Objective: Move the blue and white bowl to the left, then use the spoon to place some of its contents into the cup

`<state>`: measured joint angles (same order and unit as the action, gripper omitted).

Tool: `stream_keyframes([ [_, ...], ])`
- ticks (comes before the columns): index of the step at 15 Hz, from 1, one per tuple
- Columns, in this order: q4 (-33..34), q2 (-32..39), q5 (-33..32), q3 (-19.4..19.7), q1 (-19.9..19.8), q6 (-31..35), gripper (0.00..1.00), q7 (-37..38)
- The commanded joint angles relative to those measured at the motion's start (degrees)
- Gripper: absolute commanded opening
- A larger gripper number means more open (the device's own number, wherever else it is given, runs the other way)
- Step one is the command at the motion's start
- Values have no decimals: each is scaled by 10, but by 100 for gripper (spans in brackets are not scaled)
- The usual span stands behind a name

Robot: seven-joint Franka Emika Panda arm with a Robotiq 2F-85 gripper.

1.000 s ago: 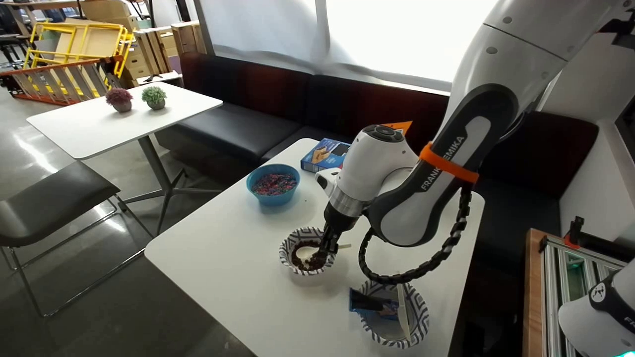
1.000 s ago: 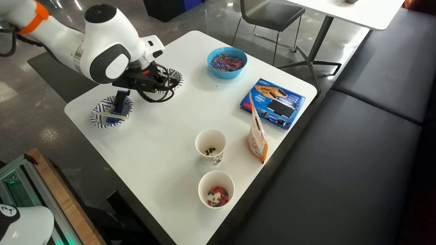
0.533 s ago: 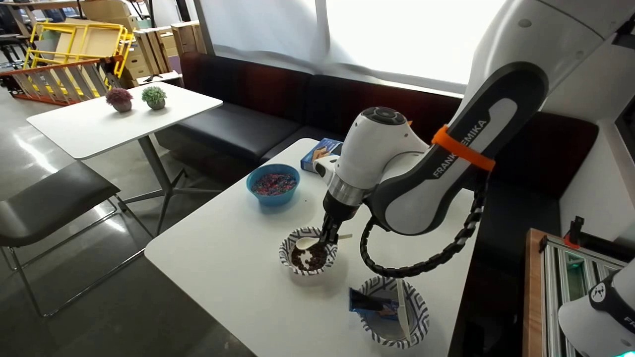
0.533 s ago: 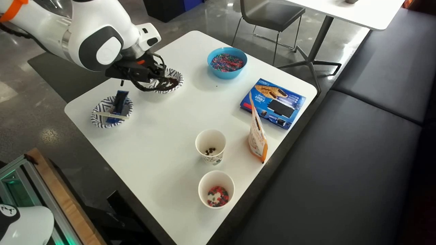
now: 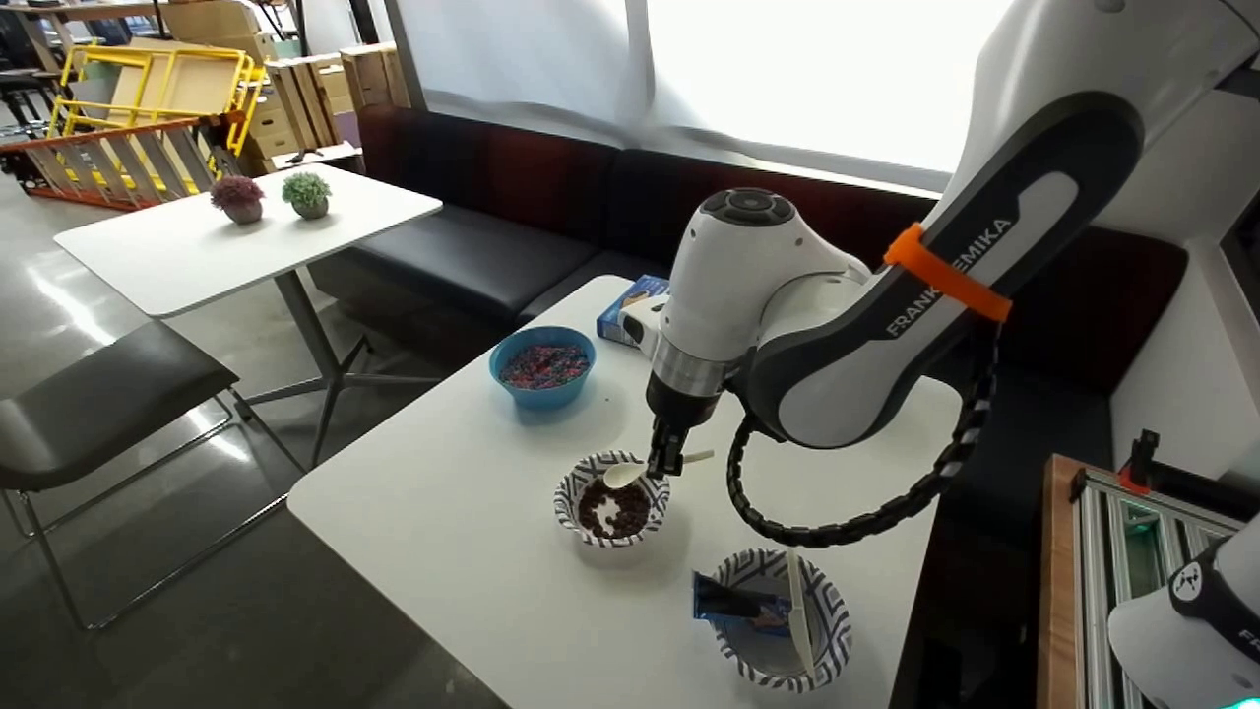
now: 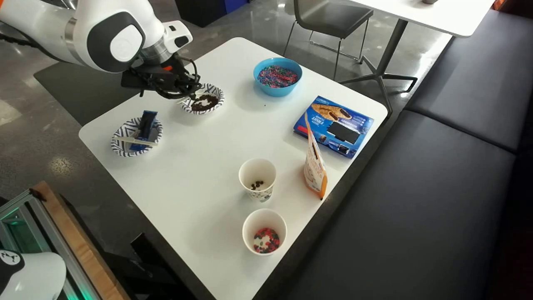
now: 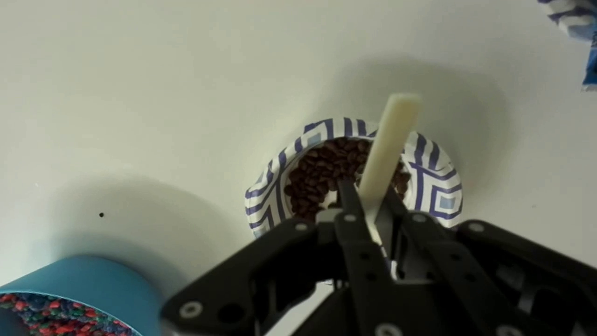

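I have lifted my pincer (image 5: 665, 465), and the spoon (image 5: 623, 476) in it has come up too. A second ago its round end was down in the brown bits (image 5: 635, 504). Now it is up clear of them, sticking out beside my pincer, above the blue and white bowl (image 5: 568, 500). In both exterior views I see more brown bits below my pincer. My arm (image 5: 728, 281) has moved too, and in an exterior view it hides more of the blue box (image 5: 630, 300) past my pincer.
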<state>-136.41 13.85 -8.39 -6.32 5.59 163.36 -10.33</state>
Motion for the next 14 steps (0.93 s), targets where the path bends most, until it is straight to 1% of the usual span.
stream_keyframes([
  [1, 5, 8, -14, 9, 5, -8, 4, 10],
  [2, 12, 14, -31, 21, 15, -11, 4, 27],
  [3, 15, 17, -33, 21, 16, -14, 4, 26],
  [7, 38, 41, -74, 44, 38, -29, 4, 56],
  [9, 59, 60, -97, 61, 55, -46, 4, 86],
  [11, 79, 76, -109, 71, 68, -69, 4, 112],
  [14, 107, 96, -115, 75, 82, -99, 4, 139],
])
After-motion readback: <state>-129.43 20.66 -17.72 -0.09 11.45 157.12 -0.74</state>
